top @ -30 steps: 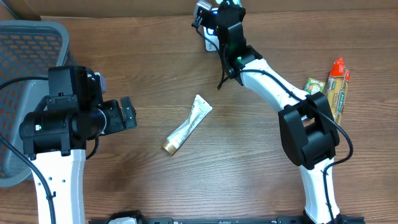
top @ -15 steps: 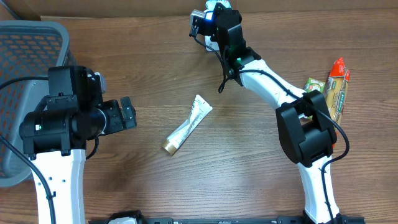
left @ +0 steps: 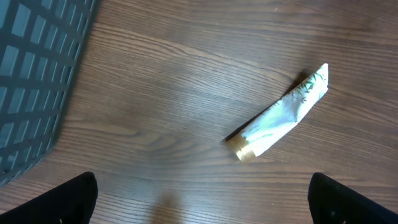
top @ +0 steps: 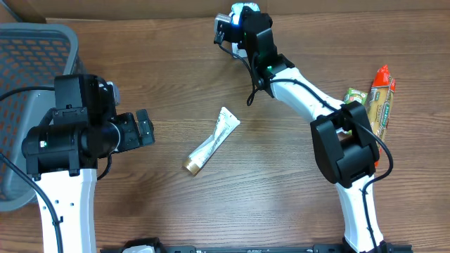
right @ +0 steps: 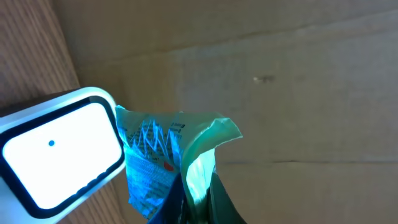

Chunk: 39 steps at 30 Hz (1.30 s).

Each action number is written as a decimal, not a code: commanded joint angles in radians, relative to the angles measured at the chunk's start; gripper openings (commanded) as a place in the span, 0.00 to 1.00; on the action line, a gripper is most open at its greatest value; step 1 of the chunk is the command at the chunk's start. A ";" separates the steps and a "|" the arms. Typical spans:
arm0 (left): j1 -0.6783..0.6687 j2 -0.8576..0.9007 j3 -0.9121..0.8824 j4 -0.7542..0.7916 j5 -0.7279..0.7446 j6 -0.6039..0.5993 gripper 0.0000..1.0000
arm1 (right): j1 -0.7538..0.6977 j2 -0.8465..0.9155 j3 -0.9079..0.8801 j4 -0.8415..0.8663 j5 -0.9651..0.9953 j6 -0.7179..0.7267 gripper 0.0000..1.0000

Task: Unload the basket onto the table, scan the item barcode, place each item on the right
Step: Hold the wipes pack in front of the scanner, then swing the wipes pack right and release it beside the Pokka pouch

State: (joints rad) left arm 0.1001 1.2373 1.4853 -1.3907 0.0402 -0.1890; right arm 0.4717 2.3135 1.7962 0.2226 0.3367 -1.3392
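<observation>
Nearest, the left gripper (top: 145,128) hovers empty with its fingers wide apart, the tube (top: 211,143) lying near it. At the far edge, the right gripper (right: 189,202) is clamped on 1 edge of the packet (right: 155,155), holding it just beside the scanner (right: 59,152) window in its blue light. The packet is creased and folded, so the barcode may be bent or turned away and fail to read. The thin pinch could also let it slip.

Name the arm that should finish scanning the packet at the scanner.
Right. The right gripper is shut on the packet, holding it lit blue right beside the scanner window. The left gripper hangs open and empty across the table, nearer the tube.
</observation>
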 commanded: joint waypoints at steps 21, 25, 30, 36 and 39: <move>0.003 0.000 0.010 0.003 0.004 -0.017 1.00 | 0.047 -0.135 0.024 0.026 0.151 0.277 0.04; 0.003 0.000 0.010 0.003 0.004 -0.017 0.99 | 0.047 -0.293 0.024 -0.198 0.146 0.523 0.04; 0.003 0.000 0.010 0.003 0.004 -0.017 1.00 | 0.003 -0.507 0.024 -0.622 -0.037 0.919 0.04; 0.003 0.000 0.010 0.003 0.004 -0.017 0.99 | -0.165 -0.694 0.024 -1.089 -0.547 1.185 0.04; 0.003 0.000 0.010 0.003 0.004 -0.017 0.99 | -0.290 -0.708 0.023 -1.295 -0.610 1.381 0.04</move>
State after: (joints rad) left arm 0.1001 1.2373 1.4853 -1.3907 0.0402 -0.1890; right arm 0.2646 1.5890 1.8179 -0.9924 -0.0811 -0.2302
